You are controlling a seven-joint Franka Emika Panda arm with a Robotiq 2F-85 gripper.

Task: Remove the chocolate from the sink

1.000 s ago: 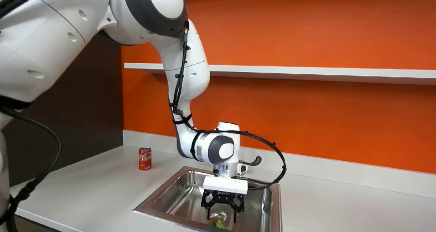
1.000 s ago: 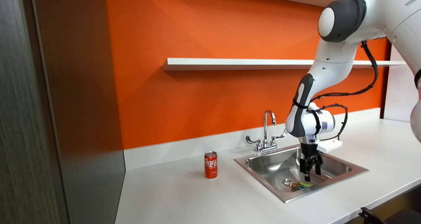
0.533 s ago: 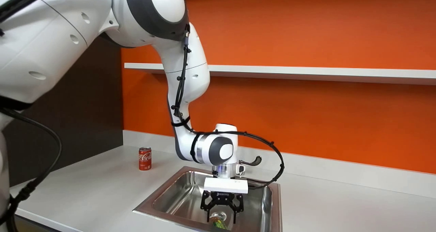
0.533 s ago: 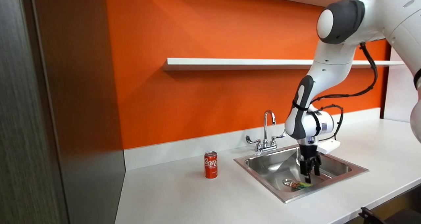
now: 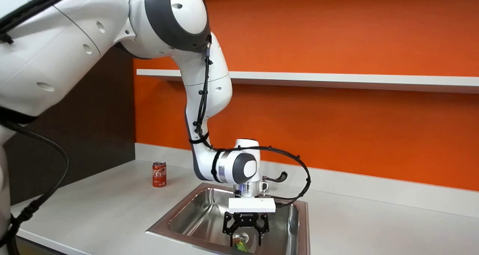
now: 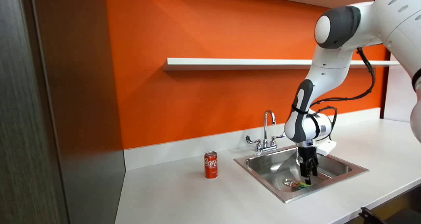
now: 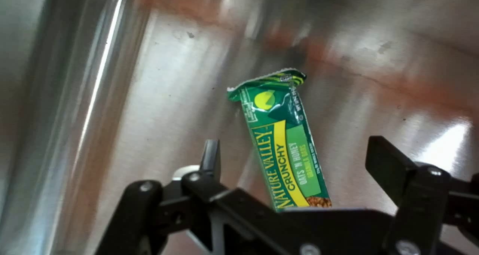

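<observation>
The granola bar is a green wrapped bar with a yellow stripe, reading "Nature Valley Crunchy" in the wrist view (image 7: pixel 288 146). It lies flat in the sink (image 5: pixel 162 225) near the drain and shows small in both exterior views (image 5: pixel 241 245) (image 6: pixel 300 185). The steel sink also shows here (image 6: pixel 263 180). My gripper (image 5: pixel 245 243) points down inside the basin, just above the bar. In the wrist view its fingers (image 7: pixel 293 150) are spread wide, with the bar between and below them, apart from both. The bar's near end is hidden behind the gripper body.
A red soda can (image 5: pixel 159 175) stands on the white counter beside the sink, also seen here (image 6: pixel 210 165). A chrome faucet (image 6: pixel 265 132) rises behind the basin. A white shelf (image 5: pixel 336 78) runs along the orange wall above. A dark panel (image 6: pixel 88 118) stands at the counter's end.
My gripper has moved down a little into the sink, closer to the bar, and stays open. The bar and the can have not moved.
</observation>
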